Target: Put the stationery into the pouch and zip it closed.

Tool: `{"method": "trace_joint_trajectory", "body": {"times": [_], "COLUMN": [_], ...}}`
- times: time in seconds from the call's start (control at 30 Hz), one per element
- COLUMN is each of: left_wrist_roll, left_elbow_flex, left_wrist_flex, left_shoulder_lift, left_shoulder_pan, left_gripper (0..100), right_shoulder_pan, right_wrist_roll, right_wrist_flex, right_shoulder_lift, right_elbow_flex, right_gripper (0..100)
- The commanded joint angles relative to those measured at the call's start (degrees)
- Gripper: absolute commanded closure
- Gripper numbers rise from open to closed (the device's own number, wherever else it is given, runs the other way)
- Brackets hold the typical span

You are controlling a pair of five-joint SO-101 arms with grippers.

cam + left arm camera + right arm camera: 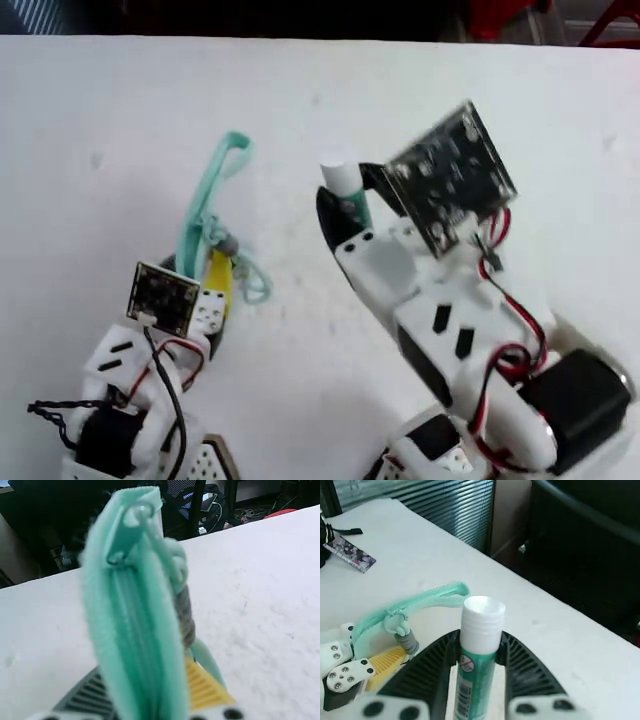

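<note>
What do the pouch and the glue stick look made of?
The pouch looks like soft mint fabric, probably felt-like, going by its fuzzy edges. The glue stick seems smooth hard plastic: glossy white cap, green labelled body.

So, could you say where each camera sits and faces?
High view: above the table, looking down on both arms.
Left wrist view: on the left arm, facing along the left pincer gripping the pouch.
Right wrist view: on the right arm, facing along the right pincer holding the glue stick.
Shared: all three show the pouch.
</note>
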Motion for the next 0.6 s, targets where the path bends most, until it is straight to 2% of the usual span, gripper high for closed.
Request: {"method": "trace_joint_trajectory", "body": {"times": [0.0,0.13,0.27,0.33,0.47,0.57], "left_wrist_roll": [0.1,0.1,-1.7,-3.0,-0.7,0.1], "left_elbow_flex": [-0.2,-0.2,-0.3,-0.3,-0.7,-2.0], "left_wrist_flex": [-1.2,-1.2,-1.2,-1.1,0.7,2.3], "left_shoulder_lift": [0.0,0.0,0.0,0.0,0.0,0.0], "left_shoulder_pan": [0.5,0.5,0.5,0.5,0.0,-0.6], "left_gripper": [97,97,97,93,82,80], "right_shoulder_pan": [-0.5,-0.5,-1.2,-3.3,-6.3,-6.8], "right_wrist_roll": [1.0,1.1,0.5,0.5,0.5,-0.4], "right_wrist_flex": [-12.1,-29.3,-42.3,-46.2,-51.3,-52.6], "right_shoulder_lift": [-8.1,-14.4,-14.8,-13.4,-7.7,-3.8], "right_elbow_flex": [13.1,27.8,33.1,33.6,33.8,33.8], "right_gripper": [98.1,98.2,98.2,98.2,98.2,98.2]}}
